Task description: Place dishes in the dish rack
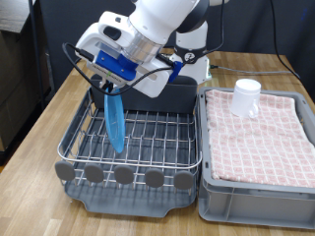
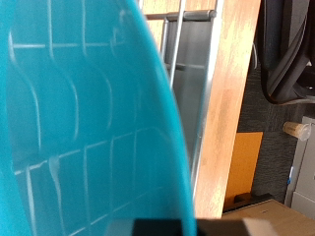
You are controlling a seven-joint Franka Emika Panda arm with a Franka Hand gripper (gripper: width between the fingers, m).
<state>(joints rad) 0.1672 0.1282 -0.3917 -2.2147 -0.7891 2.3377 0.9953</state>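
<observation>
Grey-footed silver wire dish rack [image 1: 138, 138] foreground; our tool [image 1: 106, 87] grips round blue plate [image 1: 115, 120] upright; crooked entry risks jamming wires.

Spoon not findable in either view. Gripper [image 1: 104, 87] fingertips hidden by plate [image 1: 115, 120] edge and hand body. Wrist view: plate [image 2: 84, 118] fills left part of frame, cut off left, top, bottom; rack [image 2: 182, 44] wires blurred through it, clear to its right. Crate [image 1: 258, 182] cut at right edge.
</observation>
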